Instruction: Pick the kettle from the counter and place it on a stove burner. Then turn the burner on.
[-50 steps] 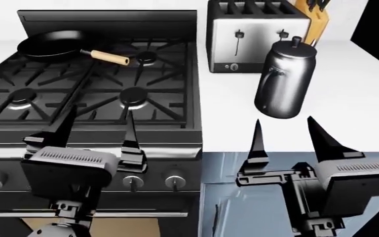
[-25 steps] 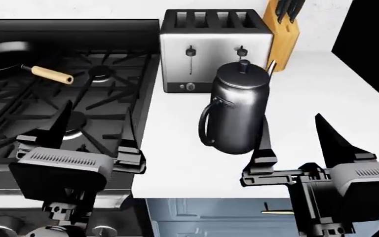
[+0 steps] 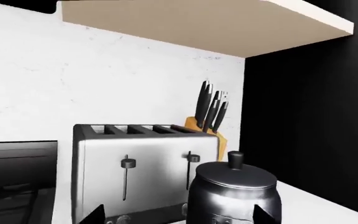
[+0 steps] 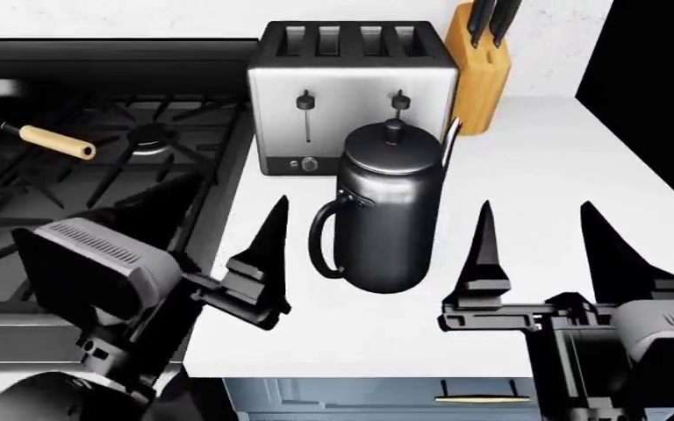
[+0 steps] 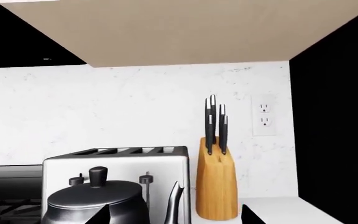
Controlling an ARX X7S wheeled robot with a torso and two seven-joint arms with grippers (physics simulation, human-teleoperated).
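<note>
Dark-steel kettle (image 4: 386, 210) stands ungrasped on the counter (image 4: 548, 175), between the left gripper (image 4: 225, 224) and right gripper (image 4: 542, 254), both with spread, empty jaws; lifting, burner placement and ignition all remain.

So the head view has slid right again, the kettle (image 4: 382, 210) now sits dead centre instead of off to the side. The left gripper (image 4: 222, 230) swung over from above the stove and now hangs just beside the kettle, opposite the right gripper (image 4: 536, 241).
</note>
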